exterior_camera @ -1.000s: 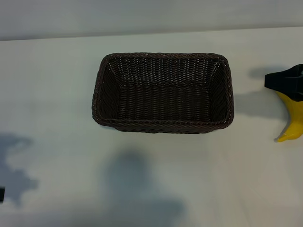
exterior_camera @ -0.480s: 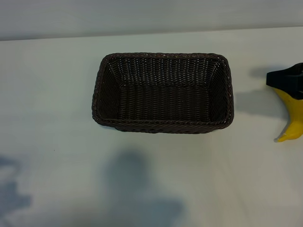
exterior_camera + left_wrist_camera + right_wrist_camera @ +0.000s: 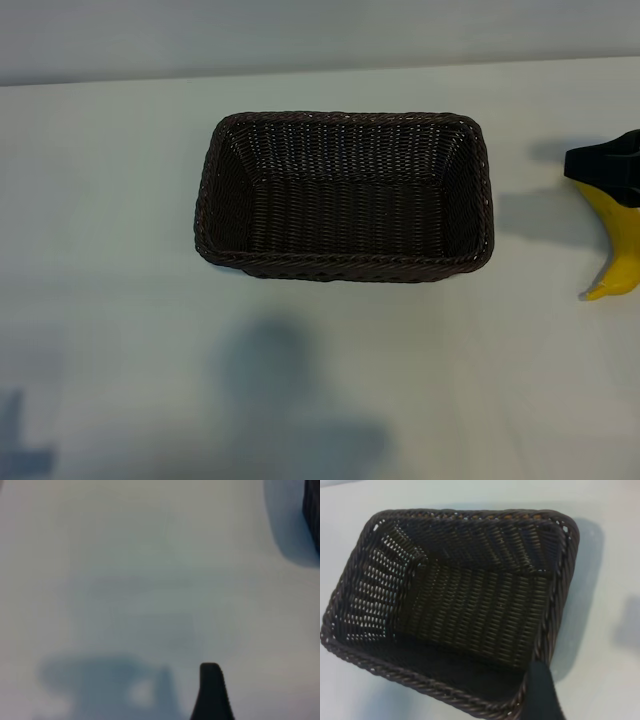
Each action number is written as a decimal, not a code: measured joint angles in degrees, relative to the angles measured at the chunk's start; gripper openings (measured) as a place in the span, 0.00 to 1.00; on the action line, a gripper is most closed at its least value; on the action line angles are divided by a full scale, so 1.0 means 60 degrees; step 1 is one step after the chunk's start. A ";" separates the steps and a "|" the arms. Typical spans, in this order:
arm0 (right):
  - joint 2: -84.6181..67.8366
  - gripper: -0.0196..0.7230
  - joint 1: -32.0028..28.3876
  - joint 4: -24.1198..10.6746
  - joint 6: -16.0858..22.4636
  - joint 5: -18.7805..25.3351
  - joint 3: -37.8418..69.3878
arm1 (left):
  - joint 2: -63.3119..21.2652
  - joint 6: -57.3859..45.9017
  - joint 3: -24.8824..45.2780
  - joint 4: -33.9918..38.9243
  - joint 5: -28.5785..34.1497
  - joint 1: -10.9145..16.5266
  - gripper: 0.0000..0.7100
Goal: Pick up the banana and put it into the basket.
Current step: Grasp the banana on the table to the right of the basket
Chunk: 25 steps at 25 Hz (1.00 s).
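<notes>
The dark-brown woven basket (image 3: pixel 345 117) stands empty at the table's middle. The yellow banana (image 3: pixel 620 245) lies at the right edge, its tip toward the front. My right gripper (image 3: pixel 608 170) hangs over the banana's far end and hides it. The right wrist view looks across at the basket (image 3: pixel 470 514); a single black finger (image 3: pixel 541 692) shows there, with no banana beside it. My left arm is out of the exterior view. In the left wrist view one finger (image 3: pixel 211 692) hangs over bare table, nothing held, and a basket corner (image 3: pixel 313 515) shows at the edge.
The tabletop (image 3: pixel 110 250) is white. A broad soft shadow (image 3: pixel 290 400) lies in front of the basket. A fainter one (image 3: pixel 20 440) sits at the front left corner. The table's back edge meets a grey wall (image 3: pixel 320 40).
The left arm's shadow has shrunk into the front left corner, and a dark tip at the left edge has slid out of view. The right gripper has crept slightly to the right. The banana and basket have stayed put.
</notes>
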 joint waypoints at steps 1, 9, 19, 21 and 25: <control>0.0000 0.68 0.0000 0.0000 0.0039 -0.0002 0.0000 | -0.0136 0.0000 0.0000 0.0000 0.0000 0.0000 0.77; 0.0640 0.69 0.0000 -0.0114 0.0352 0.0216 -0.0535 | -0.0194 0.0000 0.0027 0.0000 0.0009 0.0000 0.77; 0.2789 0.70 0.0000 -0.2438 0.2644 0.1268 -0.2843 | -0.0194 0.0000 0.0027 0.0000 0.0009 0.0000 0.77; 0.3228 0.70 0.0023 -0.3280 0.3409 0.1570 -0.3231 | -0.0194 0.0000 0.0027 0.0000 0.0009 0.0000 0.77; 0.3767 0.70 0.0415 -0.5412 0.5157 0.1950 -0.3926 | -0.0194 0.0000 0.0027 0.0000 0.0009 0.0000 0.77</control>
